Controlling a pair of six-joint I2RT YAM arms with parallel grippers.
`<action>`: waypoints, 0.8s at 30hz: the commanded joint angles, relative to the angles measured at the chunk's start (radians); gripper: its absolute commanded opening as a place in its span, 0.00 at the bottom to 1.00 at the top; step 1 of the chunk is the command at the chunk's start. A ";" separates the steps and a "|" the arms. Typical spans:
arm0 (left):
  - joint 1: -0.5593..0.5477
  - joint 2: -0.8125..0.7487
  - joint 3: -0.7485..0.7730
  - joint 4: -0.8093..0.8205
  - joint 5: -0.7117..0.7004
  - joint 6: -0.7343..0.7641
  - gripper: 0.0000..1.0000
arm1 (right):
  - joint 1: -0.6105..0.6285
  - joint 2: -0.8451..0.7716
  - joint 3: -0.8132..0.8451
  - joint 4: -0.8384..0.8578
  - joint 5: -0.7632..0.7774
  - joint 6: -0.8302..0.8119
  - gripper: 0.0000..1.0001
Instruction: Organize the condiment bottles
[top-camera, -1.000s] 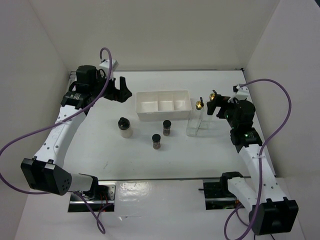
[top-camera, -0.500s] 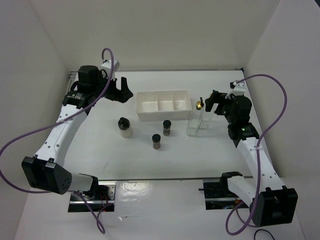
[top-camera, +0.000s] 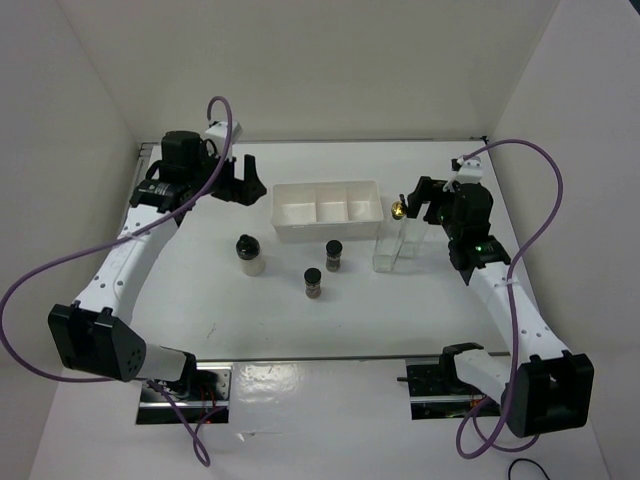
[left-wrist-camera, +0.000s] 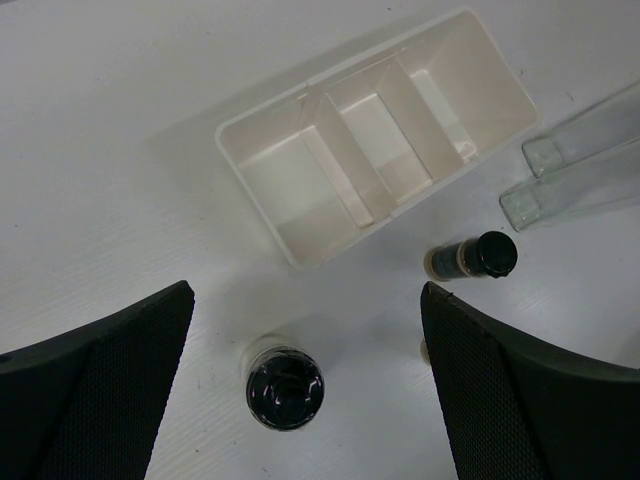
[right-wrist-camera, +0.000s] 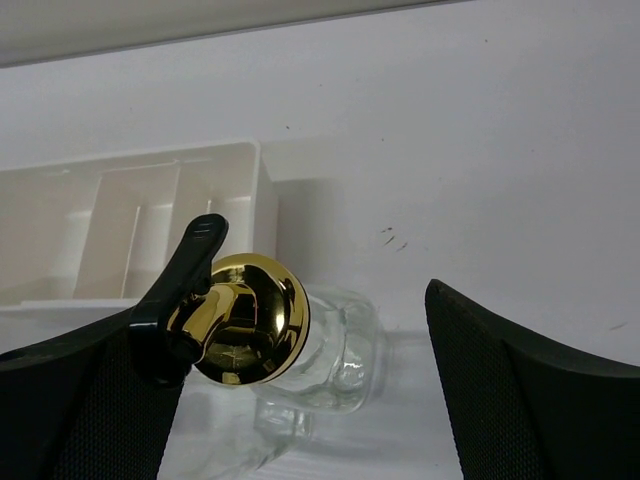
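Observation:
Two tall clear glass bottles (top-camera: 388, 248) (top-camera: 412, 238) stand right of the white tray (top-camera: 325, 208). One gold top (top-camera: 398, 209) shows; the other is hidden under my right gripper (top-camera: 420, 200). In the right wrist view the open right gripper (right-wrist-camera: 300, 400) hangs over a gold pourer top (right-wrist-camera: 240, 320), close to the left finger (right-wrist-camera: 70, 410), not touching it. The whitish black-capped jar (top-camera: 250, 253) and two small dark jars (top-camera: 334, 255) (top-camera: 313, 282) stand in front of the tray. My left gripper (top-camera: 240, 180) is open and empty, high over the whitish jar (left-wrist-camera: 284, 388).
The three-compartment tray (left-wrist-camera: 380, 150) holds nothing; it also shows in the right wrist view (right-wrist-camera: 130, 220). White walls close in the table on the left, back and right. One small dark jar (left-wrist-camera: 470, 257) and the glass bottle bases (left-wrist-camera: 575, 190) show in the left wrist view.
My right gripper has moved left and toward the back, over the glass bottles, and now covers the right bottle's gold top. The left arm has barely moved.

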 joint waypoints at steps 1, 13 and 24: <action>-0.003 0.014 0.020 0.030 0.006 0.028 1.00 | 0.009 0.008 0.045 0.072 0.042 -0.014 0.93; -0.003 0.033 0.038 0.021 0.006 0.028 1.00 | 0.018 0.068 0.065 0.081 0.022 -0.043 0.68; -0.003 0.051 0.047 0.021 0.006 0.028 1.00 | 0.018 0.068 0.094 0.090 0.056 -0.052 0.18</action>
